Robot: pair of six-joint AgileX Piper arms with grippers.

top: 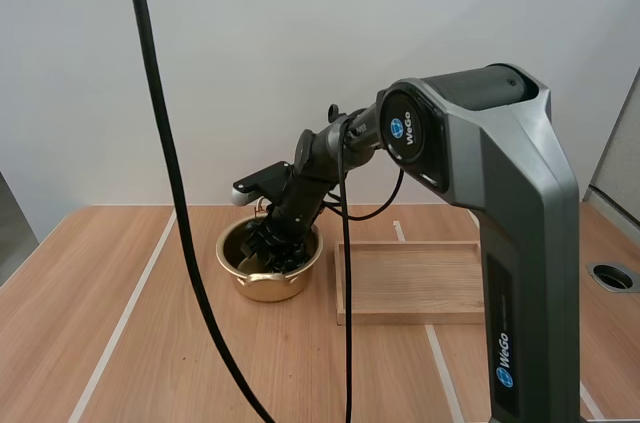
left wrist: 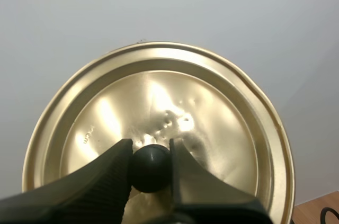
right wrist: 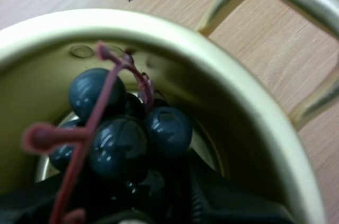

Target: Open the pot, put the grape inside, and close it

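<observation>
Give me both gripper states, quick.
Left gripper: closed on the lid, by its knob.
Right gripper: closed on the grapes, inside the pot.

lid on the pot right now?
No: the left gripper holds the lid by its knob, away from the pot, which stands open with the grapes inside.

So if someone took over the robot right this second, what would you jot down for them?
Left end effector: shut on the black knob of the lid, held high above the pot.
Right end effector: down inside the open pot at the bunch of grapes; grip unclear.
Done: pot opened, grapes in the pot.
To do: pull the right arm clear, set the lid on the pot.
Wooden tray lies beside the pot.
</observation>
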